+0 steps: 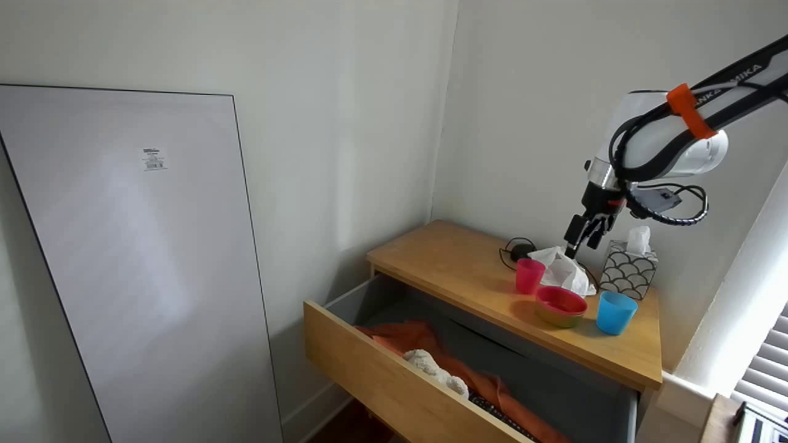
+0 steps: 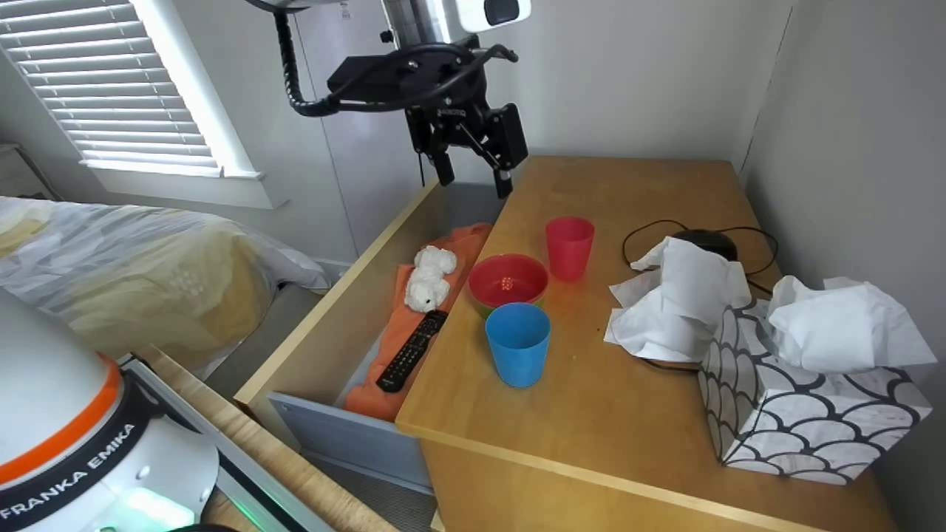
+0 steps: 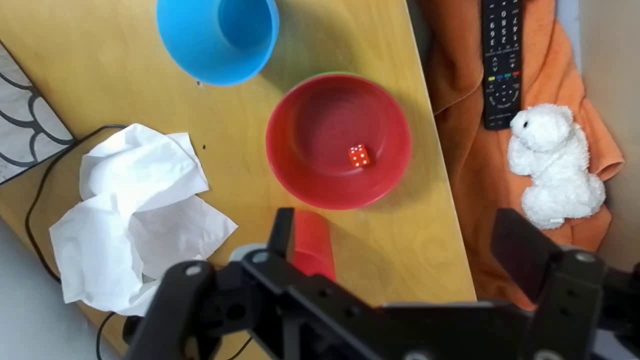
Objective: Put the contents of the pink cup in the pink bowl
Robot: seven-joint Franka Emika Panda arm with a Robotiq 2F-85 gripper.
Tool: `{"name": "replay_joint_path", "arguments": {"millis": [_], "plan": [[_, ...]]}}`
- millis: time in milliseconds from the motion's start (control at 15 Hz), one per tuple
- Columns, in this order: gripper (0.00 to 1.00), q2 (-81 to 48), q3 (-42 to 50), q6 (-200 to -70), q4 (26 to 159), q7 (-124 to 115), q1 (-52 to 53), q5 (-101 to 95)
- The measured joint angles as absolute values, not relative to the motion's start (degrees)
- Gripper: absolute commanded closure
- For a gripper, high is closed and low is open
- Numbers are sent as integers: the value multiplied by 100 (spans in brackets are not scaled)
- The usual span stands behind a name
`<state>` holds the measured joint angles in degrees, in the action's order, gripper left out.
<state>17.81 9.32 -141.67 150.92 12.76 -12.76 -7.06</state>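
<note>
Clearly, the coming move turns on a sideways offset: the pink tapered plastic-looking cup [image 2: 569, 250] stands upright, mouth up, on the yellowish wooden dresser top [image 2: 621, 414], lower than the black two-finger gripper [image 2: 475, 182] and, I judge, off toward the side of the crumpled white tissue [image 3: 112, 220]. In the wrist view it peeks out from behind one finger [image 3: 284, 229] instead of sitting midway between the two; the middle of the gap falls between the cup and the dresser's front edge [image 3: 456, 227]. Just beside the cup sits the round pinkish-red bowl [image 3: 340, 115], green showing under its rim, with a small red die [image 3: 358, 156] inside; whether cup and bowl touch, I cannot tell.

The gripper is spread wide, pinches nothing and touches nothing, its fingertips higher than the cup's mouth. Its spread runs across that front edge and the cup's long axis is vertical, so a grasp would likely want a shift toward the tissue, then a straight drop around the cup's wall. The die is in the bowl, not the cup; the cup's bottom is hidden, so whether a pour remains is uncertain.
</note>
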Motion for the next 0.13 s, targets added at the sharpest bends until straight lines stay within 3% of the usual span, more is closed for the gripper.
{"name": "replay_joint_path", "arguments": {"millis": [133], "plan": [[0,1999,965,-14113,15200,1308,-1280,-745]]}}
